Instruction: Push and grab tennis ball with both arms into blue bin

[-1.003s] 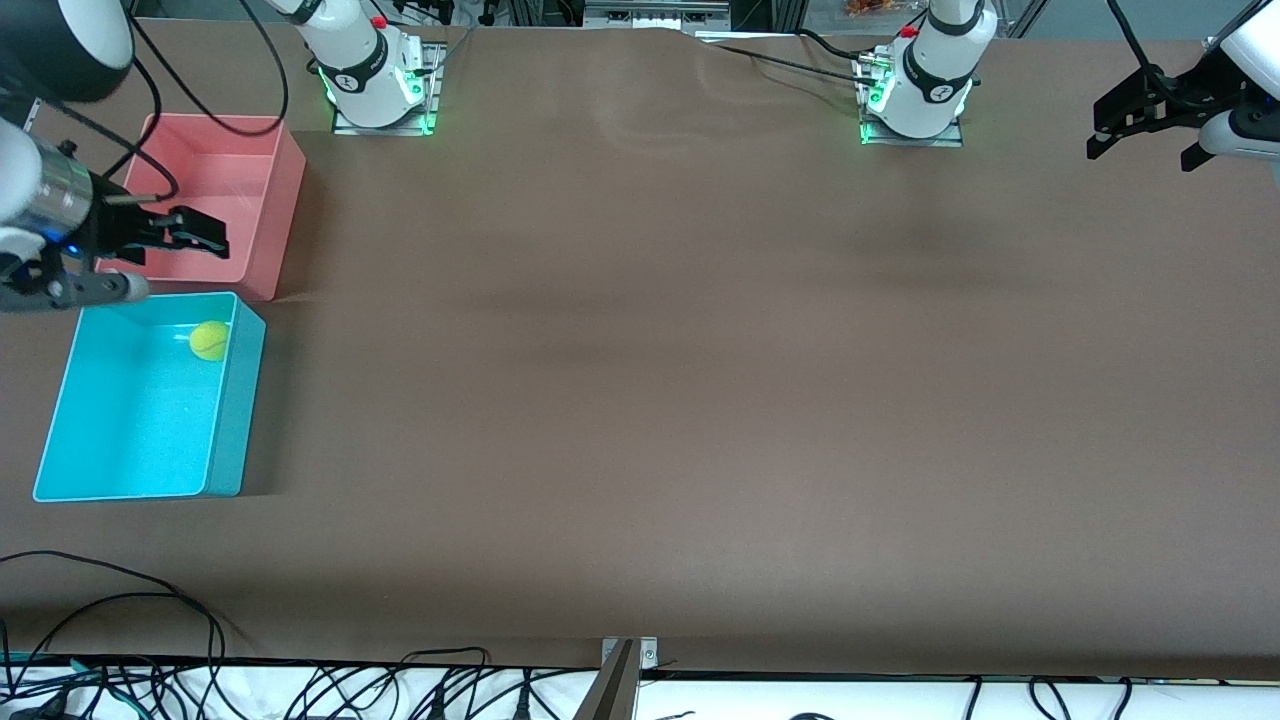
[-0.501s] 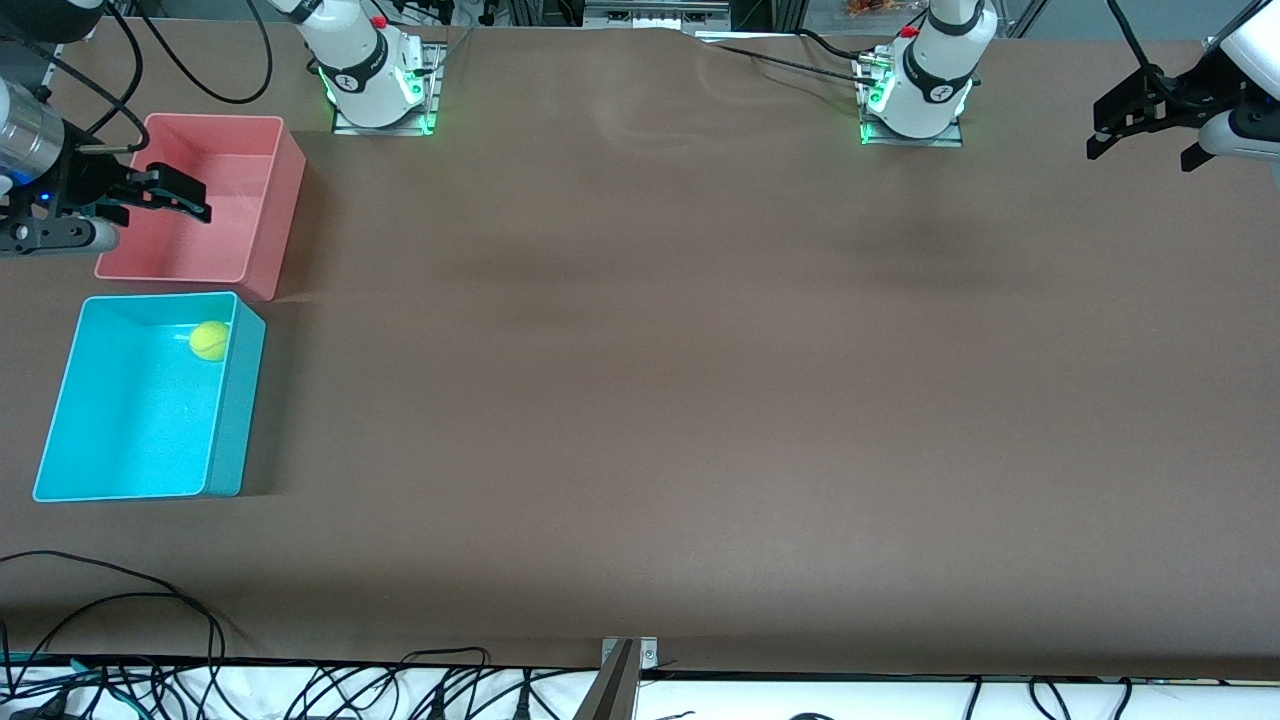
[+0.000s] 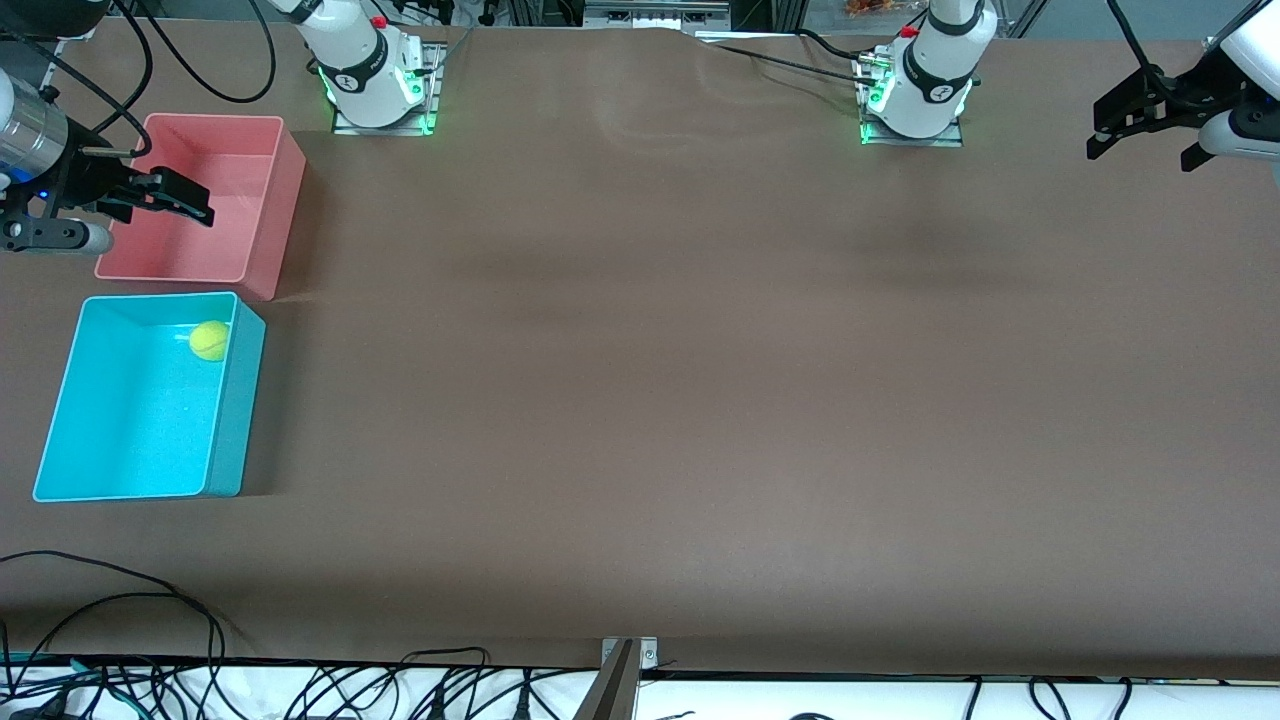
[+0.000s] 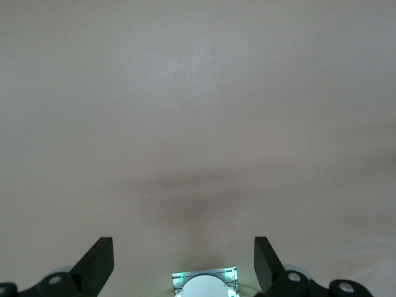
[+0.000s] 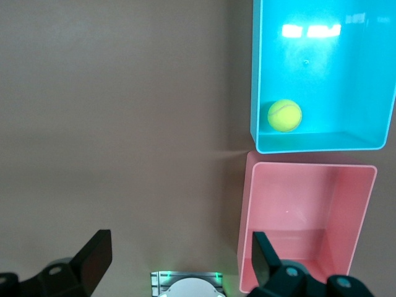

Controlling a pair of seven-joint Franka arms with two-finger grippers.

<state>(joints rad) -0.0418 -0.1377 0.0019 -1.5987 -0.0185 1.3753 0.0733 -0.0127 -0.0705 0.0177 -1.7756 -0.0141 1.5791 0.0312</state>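
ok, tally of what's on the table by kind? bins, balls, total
Bins: 2, the blue bin and the pink bin
Balls: 1, the tennis ball, inside the blue bin
Total: 3

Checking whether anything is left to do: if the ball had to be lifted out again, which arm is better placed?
Right: its open tool hangs over bare table near the pink bin beside the blue bin holding the tennis ball.

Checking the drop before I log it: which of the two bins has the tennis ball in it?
The blue bin, the one nearer the front camera; the tennis ball lies in its corner beside the pink bin, which holds nothing.
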